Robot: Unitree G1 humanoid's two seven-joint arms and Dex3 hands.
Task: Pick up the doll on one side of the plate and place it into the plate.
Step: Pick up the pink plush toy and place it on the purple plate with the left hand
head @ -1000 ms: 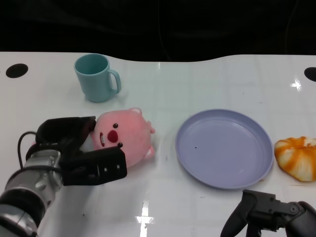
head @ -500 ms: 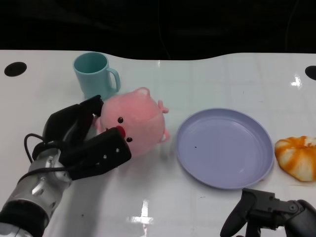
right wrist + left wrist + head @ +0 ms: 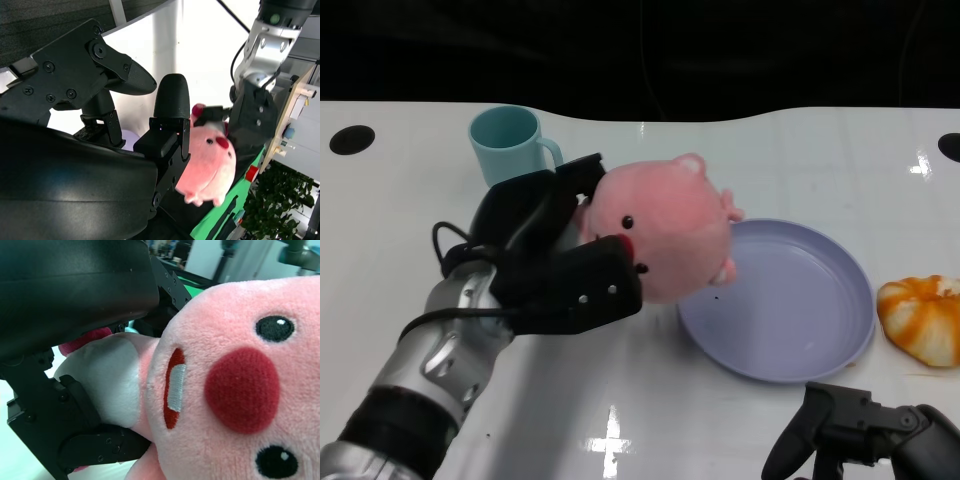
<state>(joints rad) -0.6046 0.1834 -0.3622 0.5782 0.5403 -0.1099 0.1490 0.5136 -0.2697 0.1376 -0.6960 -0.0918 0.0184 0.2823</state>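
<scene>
The left hand [image 3: 555,265] grasps the doll [image 3: 665,235] in the air at the plate [image 3: 820,340] edge (right hand [image 3: 860,440] idle, fingers closed) — 1 risk: letting go now drops it on the rim, tipping it out.

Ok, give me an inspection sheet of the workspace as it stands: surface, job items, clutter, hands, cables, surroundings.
Surface: white table, glossy, with light glare.
Job's things: pink doll lifted off the table, overlapping the far-left rim of the purple plate; plate holds nothing.
Clutter: teal mug behind the left hand; orange-and-white bread-like item right of the plate.
Hands: left hand grips the doll; right hand low at the table's near edge, holding nothing, fingers closed.
Cables: black cable looping at the left wrist.
Surroundings: dark backdrop beyond the table.
</scene>
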